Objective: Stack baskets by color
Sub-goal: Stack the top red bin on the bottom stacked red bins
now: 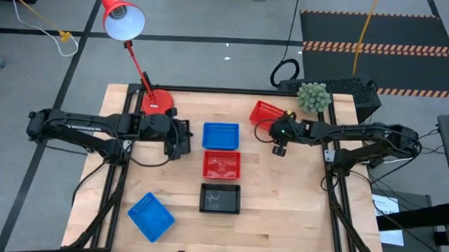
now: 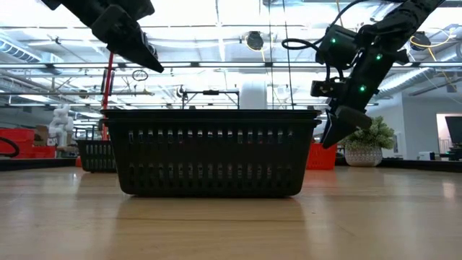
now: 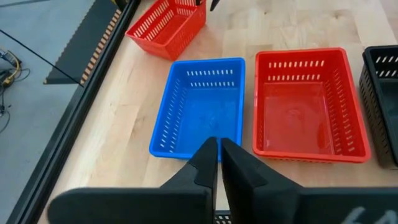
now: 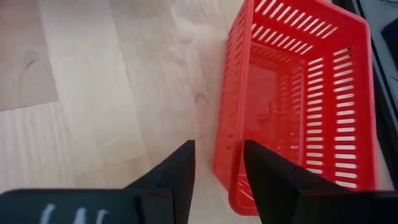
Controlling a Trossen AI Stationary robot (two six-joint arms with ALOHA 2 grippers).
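The tabletop (image 1: 296, 213) is pale wood planking with a visible grain, framed by dark metal rails. Three baskets sit in a column at its centre, close together: a blue basket (image 1: 220, 135) farthest back, a red basket (image 1: 221, 165) in the middle, a black basket (image 1: 220, 198) nearest the front. Each is a shallow rectangular tray of glossy moulded plastic with slotted side walls and a smooth floor.

A second blue basket (image 1: 151, 216) lies turned at an angle near the front left corner. A second red basket (image 1: 266, 112) sits tilted at the back right, beside a small potted plant (image 1: 312, 96). A red desk lamp (image 1: 124, 19) stands at the back left corner.

My left hand (image 1: 180, 140) is above the tabletop just left of the centre blue basket. Its wrist view shows the two dark fingers pressed nearly together, holding nothing.

My right hand (image 1: 279, 150) is just in front of the tilted red basket. Its wrist view shows the fingers parted with bare wood between them, one finger alongside the basket wall, gripping nothing.

The low view shows only my left hand raised above the black basket's rim; the black basket blocks the baskets behind it there.
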